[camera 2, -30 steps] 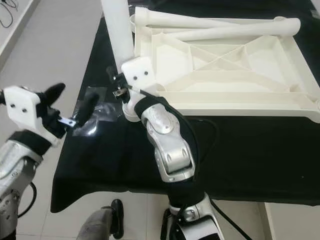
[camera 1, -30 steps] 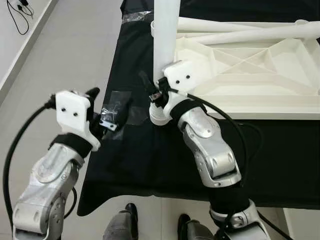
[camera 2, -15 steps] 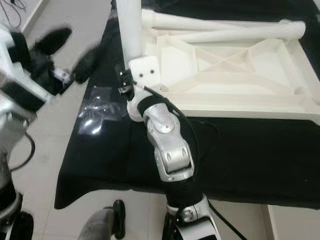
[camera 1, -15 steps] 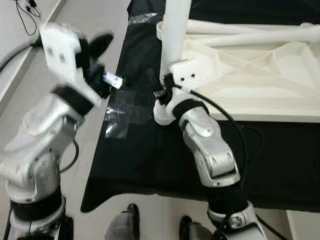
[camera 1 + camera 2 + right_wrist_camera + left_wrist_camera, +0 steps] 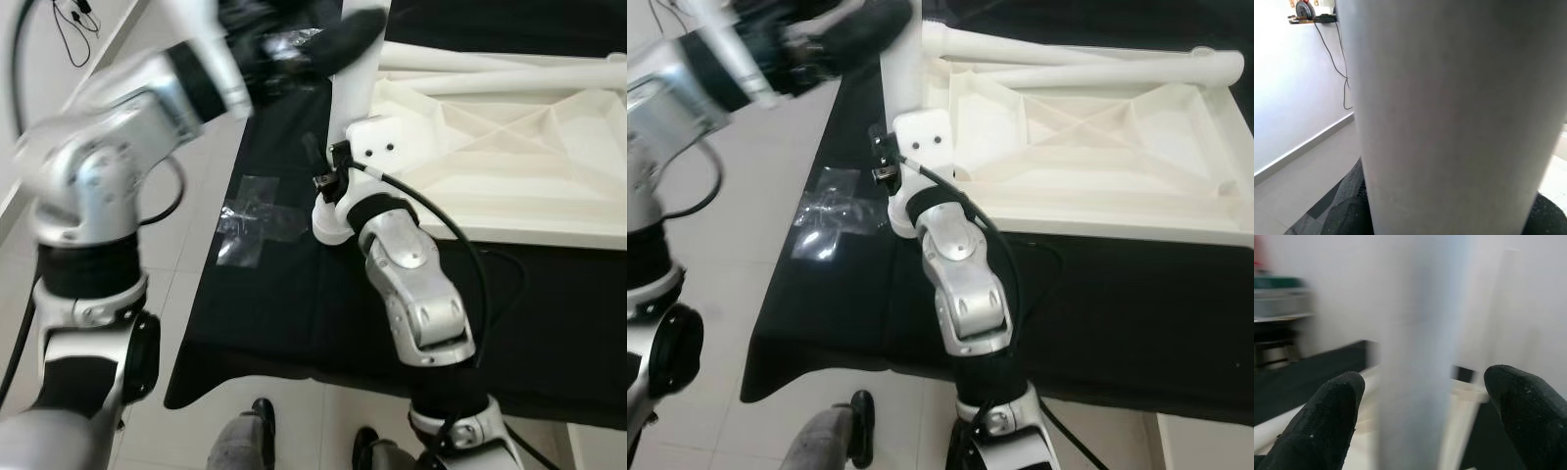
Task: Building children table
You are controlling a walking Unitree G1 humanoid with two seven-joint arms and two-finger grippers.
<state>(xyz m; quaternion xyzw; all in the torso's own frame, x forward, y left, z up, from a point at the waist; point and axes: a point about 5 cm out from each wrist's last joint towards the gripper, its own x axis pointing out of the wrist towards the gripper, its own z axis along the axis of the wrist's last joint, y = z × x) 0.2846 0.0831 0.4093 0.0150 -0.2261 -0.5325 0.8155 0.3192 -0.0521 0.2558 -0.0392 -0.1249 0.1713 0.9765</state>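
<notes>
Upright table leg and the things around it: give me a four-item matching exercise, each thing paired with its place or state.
Things:
1. upright table leg
2. right tool
3. left tool
4. cross of clear tape

States:
A. lies flat on the black cloth, beside the leg's base
B. open, one finger on each side of the leg, high up
C. stands on end at the corner of the upside-down white tabletop
D. shut around the leg, low down

Pairs: 1-C, 2-D, 3-B, 4-A

Left hand (image 5: pixel 1422 426) fingers (image 5: pixel 1327 423) spread, blurred white table leg (image 5: pixel 1420 357) between them
</notes>
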